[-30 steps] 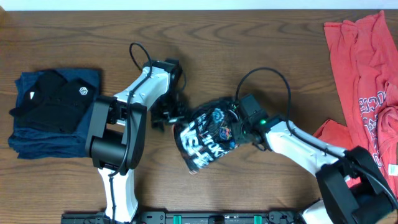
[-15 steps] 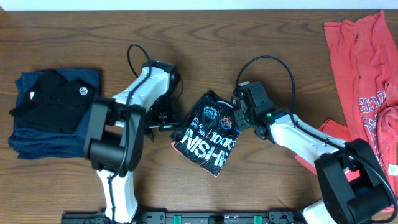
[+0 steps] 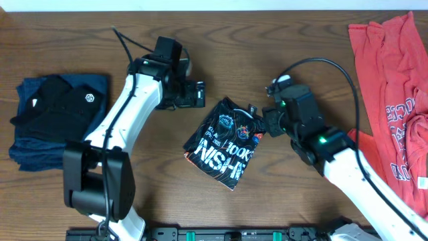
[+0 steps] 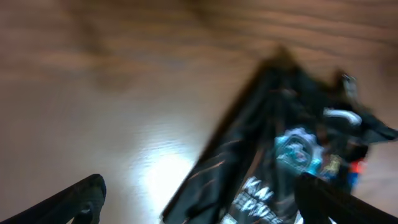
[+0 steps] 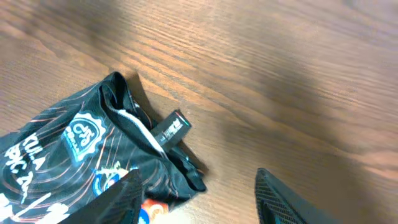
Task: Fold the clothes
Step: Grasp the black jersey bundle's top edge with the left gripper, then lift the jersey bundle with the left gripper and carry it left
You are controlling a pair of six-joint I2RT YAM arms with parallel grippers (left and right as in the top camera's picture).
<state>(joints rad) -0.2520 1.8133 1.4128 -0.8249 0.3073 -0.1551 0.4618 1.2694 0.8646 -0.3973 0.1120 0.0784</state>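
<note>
Looking down from overhead, we saw the black sports shirt with wavy line print and white lettering (image 3: 223, 143) lying as a compact folded packet on the brown wooden table (image 3: 281, 40). The left gripper (image 3: 199, 94) hung just up-left of that packet, the right gripper (image 3: 270, 120) just beside its right edge. A stack of folded dark garments (image 3: 57, 120) lay well to the packet's left, loose coral-red T-shirts (image 3: 391, 87) well to its right. In the blurred left wrist view the fingers (image 4: 71, 199) stood wide, gripping nothing. In the right wrist view the fingers (image 5: 121, 196) stood apart and empty above the packet's corner. We judged this fold finished; next, the packet wanted moving onto the stack, or a red shirt fetching.
</note>
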